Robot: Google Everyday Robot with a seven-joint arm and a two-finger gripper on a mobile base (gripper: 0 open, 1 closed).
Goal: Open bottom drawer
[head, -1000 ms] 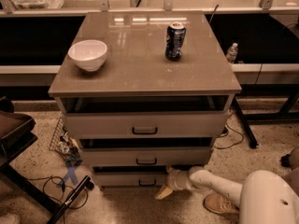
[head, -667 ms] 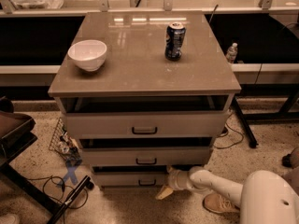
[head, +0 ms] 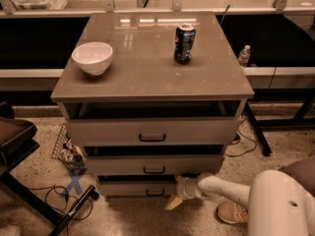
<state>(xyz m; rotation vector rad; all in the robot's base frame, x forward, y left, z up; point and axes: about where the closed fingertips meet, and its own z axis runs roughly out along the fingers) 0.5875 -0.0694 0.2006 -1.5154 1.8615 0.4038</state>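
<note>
Camera view: looking down on the front of a three-drawer cabinet [head: 197, 132].
Bottom drawer [head: 130, 188]: lowest tier of the cabinet, just above the floor. It has a pale front with a small black pull [head: 155, 192] at its middle. A dark strip shows between it and the drawer above.
Hand [head: 173, 200]: down at the cabinet's foot, at the right end of the bottom drawer's front, just right of the pull. Its pale end slants down and left toward the floor. It is almost fully open and has hold of nothing; from here I cannot tell whether it touches the drawer.
Arm [head: 224, 188]: white, reaching in low from the right of the cabinet and joining a rounded white body [head: 280, 205].
Middle drawer [head: 118, 166]: one tier up, black pull at centre.
Top drawer [head: 113, 132]: tallest front, with a dark gap under the cabinet's top.
Surface [head: 142, 77]: the cabinet's glossy tan top.
White bowl [head: 92, 58]: upright on the left of the surface.
Soda can [head: 184, 44]: upright on the surface, right of centre and well apart from the bowl.
Water bottle [head: 244, 55]: beside the cabinet's right edge.
Shoe [head: 230, 213]: on the floor right of the cabinet, below the arm.
</note>
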